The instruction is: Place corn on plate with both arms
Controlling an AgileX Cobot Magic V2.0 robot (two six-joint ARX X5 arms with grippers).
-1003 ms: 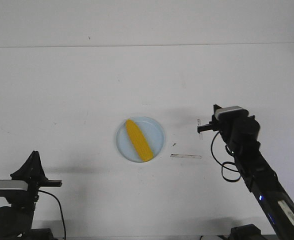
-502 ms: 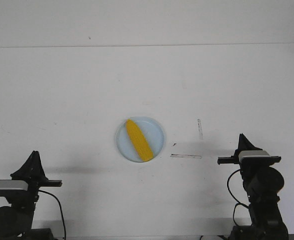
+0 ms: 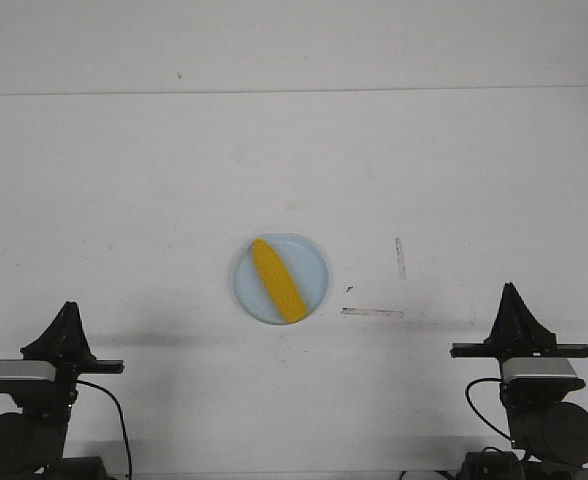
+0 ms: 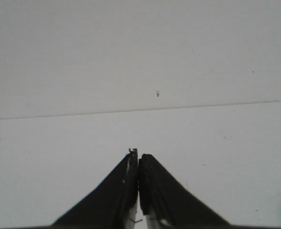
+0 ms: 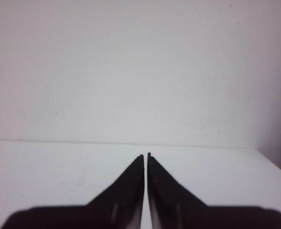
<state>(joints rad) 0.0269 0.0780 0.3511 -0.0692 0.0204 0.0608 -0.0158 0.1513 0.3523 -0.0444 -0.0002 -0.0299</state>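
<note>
The yellow corn [image 3: 277, 280] lies diagonally in the pale blue plate [image 3: 314, 260] at the middle of the white table. My left gripper [image 3: 67, 312] is folded back at the near left corner, shut and empty; in the left wrist view [image 4: 138, 155] its jaws touch over bare table. My right gripper [image 3: 512, 293] is folded back at the near right corner, shut and empty; in the right wrist view [image 5: 145, 155] its jaws stand almost together. Both grippers are far from the plate. Neither wrist view shows the corn, and only the left one shows a bit of the plate, at its lower right.
Two short strips of tape [image 3: 372, 312] lie on the table to the right of the plate, one upright [image 3: 400, 257] and one level. The table's far edge meets a pale wall [image 3: 294, 45].
My right arm has drawn back from beside the plate to the near right corner and folded down. The left arm, the corn and the plate have not moved.
</note>
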